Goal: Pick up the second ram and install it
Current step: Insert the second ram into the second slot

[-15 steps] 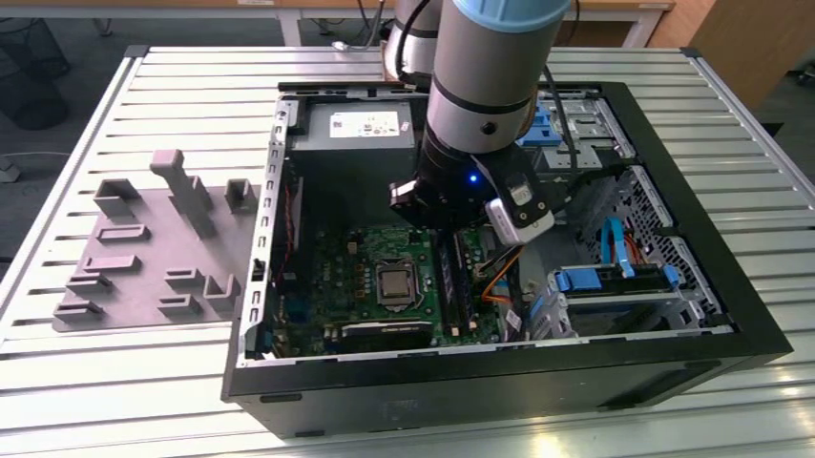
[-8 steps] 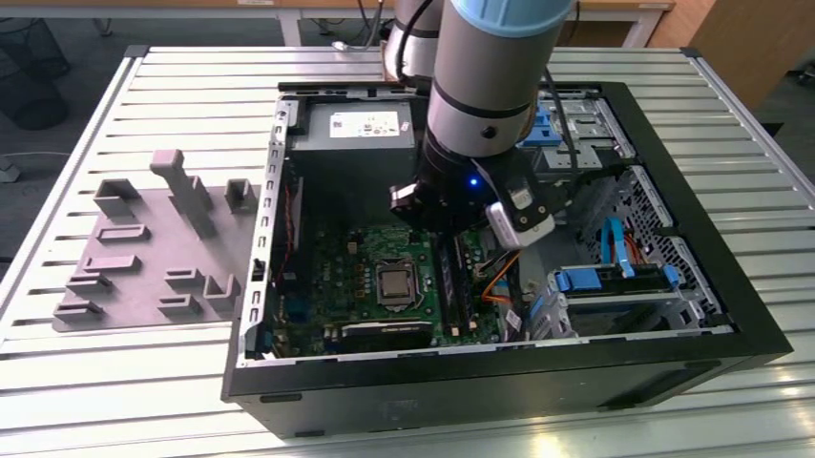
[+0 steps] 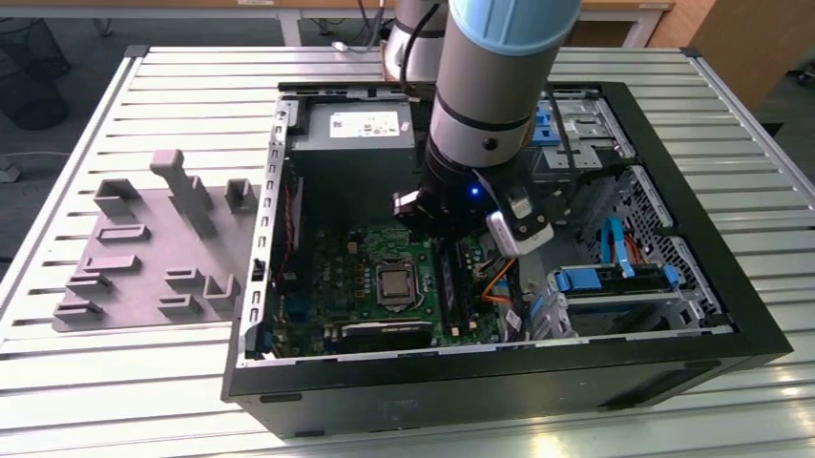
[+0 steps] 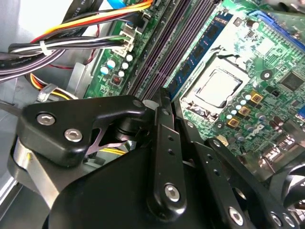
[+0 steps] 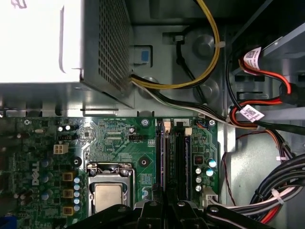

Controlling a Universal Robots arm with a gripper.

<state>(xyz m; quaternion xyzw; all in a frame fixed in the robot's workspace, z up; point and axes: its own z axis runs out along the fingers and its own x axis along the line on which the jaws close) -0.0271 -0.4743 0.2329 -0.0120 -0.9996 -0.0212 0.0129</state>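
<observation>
1. The second ram (image 4: 206, 46) was on edge just above the slots beside the processor socket (image 4: 217, 88), inside the open computer case (image 3: 713, 315) lying on the bench (image 3: 153, 382). The gripper (image 4: 163, 98) was at the stick's middle. The fingers stood nearly closed, but we could not tell whether they had hold of the stick.
2. We judged uneven seating the main risk. With the gripper at the stick's middle, a downward push could drive one end home and leave the other end high, tilting the stick in its slot.
3. We could not see whether the stick's notch lined up with the slot's key. If it did not, force could stress the stick or flex the motherboard (image 5: 119, 143).
4. The empty dark slots (image 4: 178, 43) lay touching-close alongside. A small sideways drift could put the load on a slot wall instead of the stick's top edge.
5. The bundled cables (image 4: 71, 45) ran near the gripper's black linkage (image 4: 81, 124). Any sideways motion there could snag or tug a connector.
</observation>
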